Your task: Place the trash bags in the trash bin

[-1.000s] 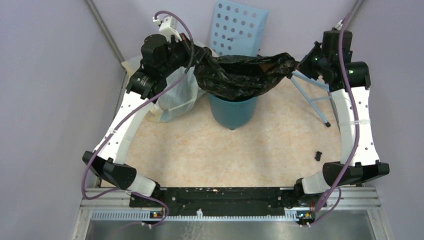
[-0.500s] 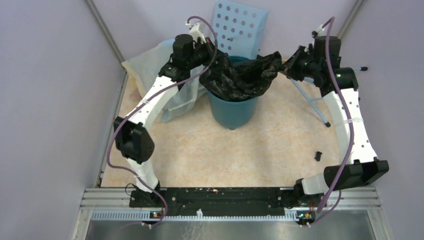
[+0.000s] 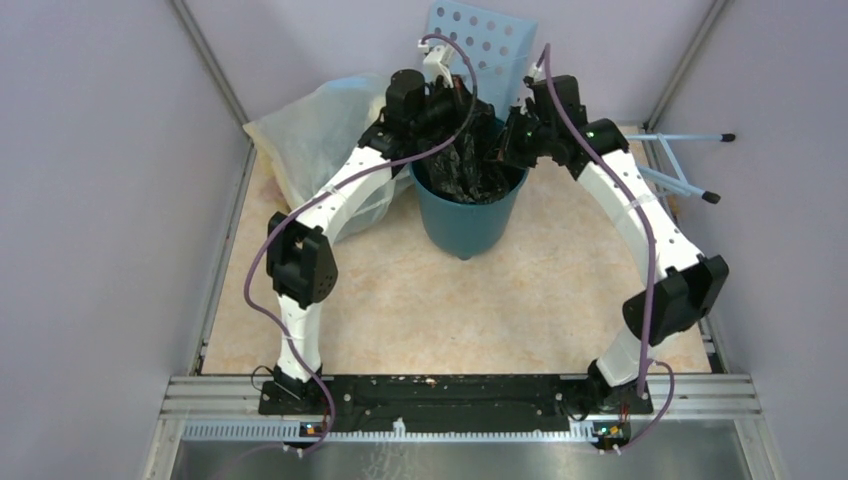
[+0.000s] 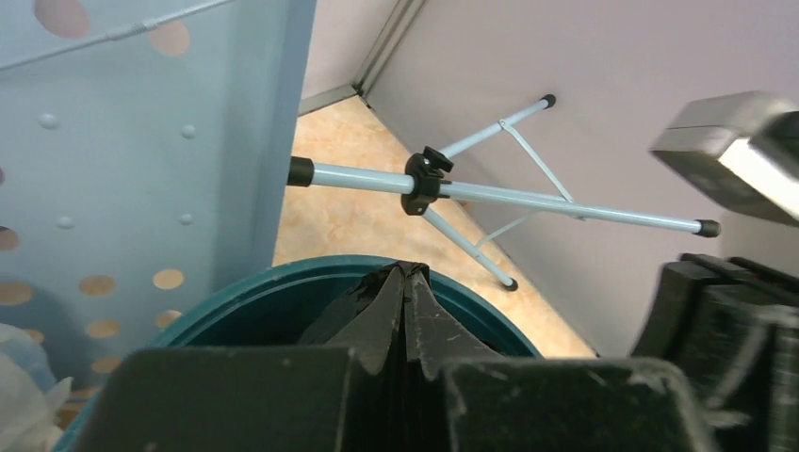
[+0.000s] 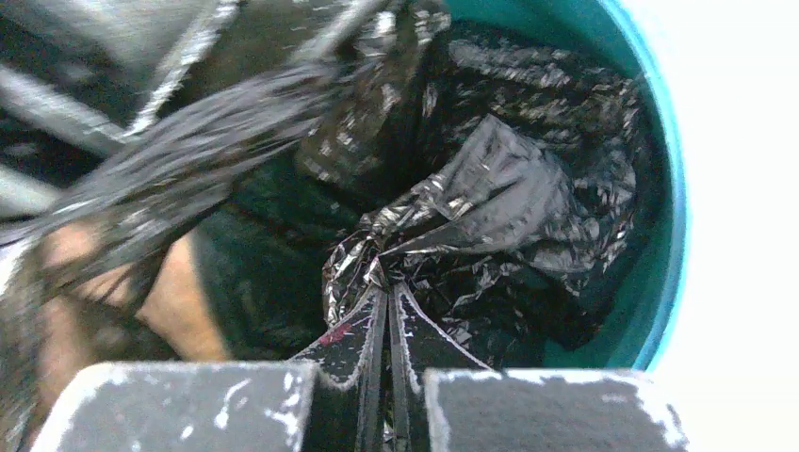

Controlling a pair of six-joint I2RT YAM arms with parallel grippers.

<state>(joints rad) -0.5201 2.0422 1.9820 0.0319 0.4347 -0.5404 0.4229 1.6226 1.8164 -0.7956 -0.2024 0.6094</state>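
Note:
The teal trash bin [image 3: 466, 218] stands at the back middle of the table. A crinkled black trash bag [image 3: 470, 170] hangs bunched inside its mouth. Both grippers meet over the bin. My left gripper [image 3: 456, 140] is shut, and a fold of the black bag [image 4: 353, 299] is pinched at its tips [image 4: 407, 273] just above the bin rim [image 4: 283, 281]. My right gripper [image 5: 387, 290] is shut on a gathered knot of the bag [image 5: 509, 193], down inside the bin wall [image 5: 664, 188].
A bulging translucent bag [image 3: 310, 130] leans left of the bin under the left arm. A pale blue perforated panel [image 3: 470, 40] stands behind it, close in the left wrist view too [image 4: 141, 141]. A light blue tube stand [image 3: 680, 170] lies at the right.
Both arms swung inward toward each other over the bin. The bag, earlier stretched wide across the bin top, now hangs bunched inside it.

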